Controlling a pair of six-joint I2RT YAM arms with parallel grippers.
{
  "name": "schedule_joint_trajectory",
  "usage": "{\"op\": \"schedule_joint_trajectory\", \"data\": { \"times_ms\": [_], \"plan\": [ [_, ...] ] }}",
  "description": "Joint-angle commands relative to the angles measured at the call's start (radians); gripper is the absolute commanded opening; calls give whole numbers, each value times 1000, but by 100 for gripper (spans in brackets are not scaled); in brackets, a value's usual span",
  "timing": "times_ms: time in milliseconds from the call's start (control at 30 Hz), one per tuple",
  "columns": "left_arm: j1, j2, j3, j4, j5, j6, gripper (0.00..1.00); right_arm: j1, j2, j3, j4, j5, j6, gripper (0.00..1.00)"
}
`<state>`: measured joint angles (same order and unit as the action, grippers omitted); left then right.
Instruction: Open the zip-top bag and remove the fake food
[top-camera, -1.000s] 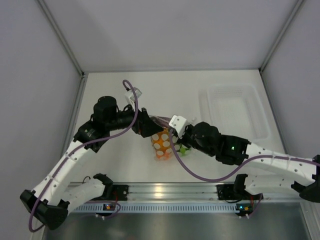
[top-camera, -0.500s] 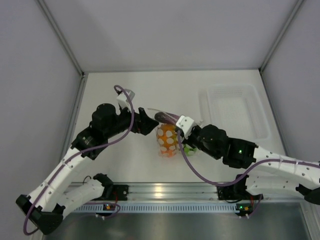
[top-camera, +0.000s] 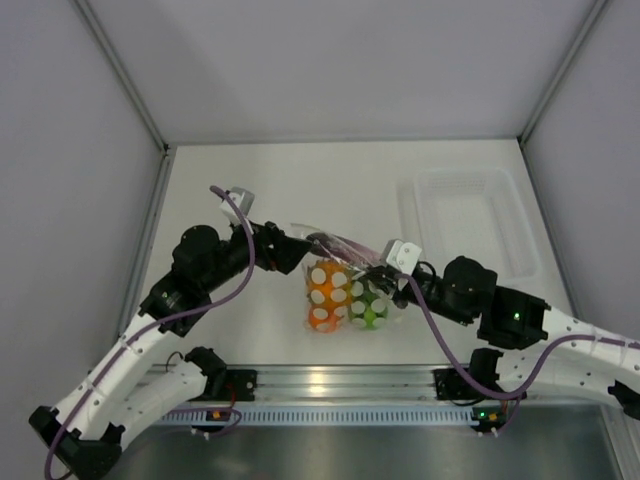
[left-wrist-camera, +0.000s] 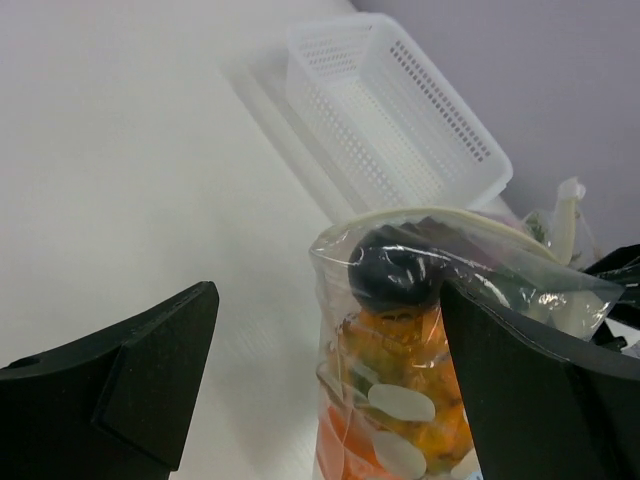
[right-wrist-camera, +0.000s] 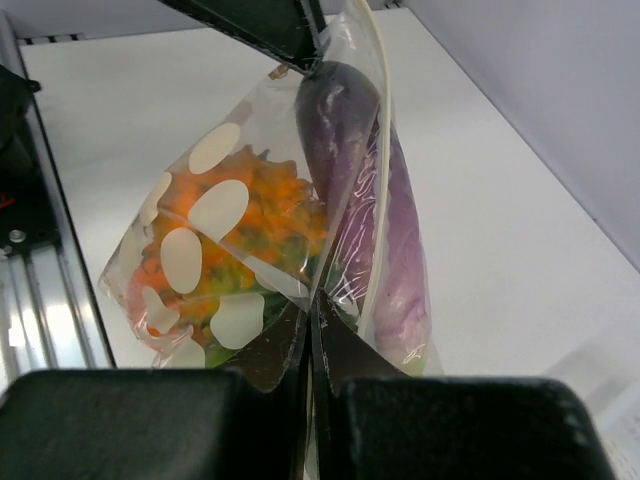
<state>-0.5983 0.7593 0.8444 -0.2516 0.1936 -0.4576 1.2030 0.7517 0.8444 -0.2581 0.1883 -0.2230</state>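
Observation:
The zip-top bag (top-camera: 340, 290), clear with white dots, hangs between my two grippers. Inside show the purple eggplant (top-camera: 336, 241) at the top, an orange piece (top-camera: 322, 318) and the green ball (top-camera: 368, 308). My right gripper (right-wrist-camera: 312, 300) is shut on a fold of the bag (right-wrist-camera: 250, 230), with the eggplant (right-wrist-camera: 340, 130) and orange pineapple (right-wrist-camera: 262, 215) just beyond it. My left gripper (left-wrist-camera: 328, 295) is open, its fingers wide apart on either side of the bag (left-wrist-camera: 400, 400); the right finger (left-wrist-camera: 540, 390) is against the plastic.
A rigid clear tray (top-camera: 465, 177) stands at the back right, also seen in the left wrist view (left-wrist-camera: 440, 110). The metal rail (top-camera: 320, 385) with the arm bases runs along the near edge. Grey walls close the sides and back.
The right arm has moved to the right and the left wrist has drawn back left. The bag now hangs wider, and the green ball shows beside the orange pieces.

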Motion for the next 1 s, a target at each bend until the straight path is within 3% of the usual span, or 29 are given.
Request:
{"op": "schedule_joint_trajectory", "data": {
  "times_ms": [0,100,233,367,433,533,633,733,933,967],
  "plan": [
    [-4,-40,-33,216,32,-30,99,18,-38,12,129,-127,33,0],
    [-3,-38,-65,349,160,-82,98,20,-38,15,148,-151,47,0],
    [-3,-5,-57,382,234,-144,89,18,-35,18,154,-153,50,0],
    [-4,2,-53,382,247,-164,61,20,-48,10,166,-135,50,0],
    [-4,-3,-56,382,242,-177,61,18,-52,2,175,-102,54,0],
    [-5,-17,-65,382,234,-184,83,18,-54,-1,191,-63,65,0],
    [-4,-32,-74,382,227,-181,87,20,-55,-2,200,-53,70,0],
    [-3,-51,-90,382,213,-182,84,18,-67,-8,212,-38,82,0],
    [-3,-49,-91,408,228,-197,56,20,-104,-22,244,-87,100,0],
    [-3,-48,-90,413,228,-200,43,18,-109,-24,247,-102,105,0]
  ]
}}
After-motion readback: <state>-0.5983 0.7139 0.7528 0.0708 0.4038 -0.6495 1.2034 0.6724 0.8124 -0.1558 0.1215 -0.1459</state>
